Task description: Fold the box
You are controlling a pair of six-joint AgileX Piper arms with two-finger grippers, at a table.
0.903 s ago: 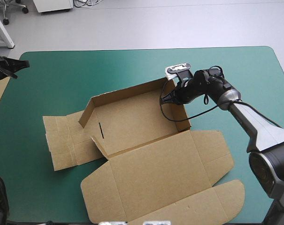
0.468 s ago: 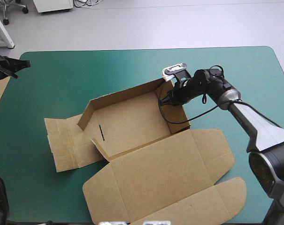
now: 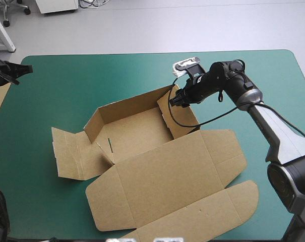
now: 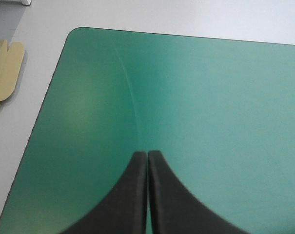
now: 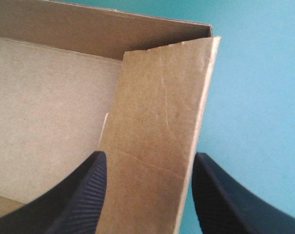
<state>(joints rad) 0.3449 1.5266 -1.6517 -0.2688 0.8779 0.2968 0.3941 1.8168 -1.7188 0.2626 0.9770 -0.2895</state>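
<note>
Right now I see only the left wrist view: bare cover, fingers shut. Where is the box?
Observer: The box lies mid-table in the high view, well away from the left gripper, which is by the far left corner.
Operator: Is the right gripper at it?
Observer: Yes. The right gripper is open, with the box's right end wall between its jaws.
Operator: Is the lid up?
Observer: No. The lid lies flat toward the near edge.
</note>
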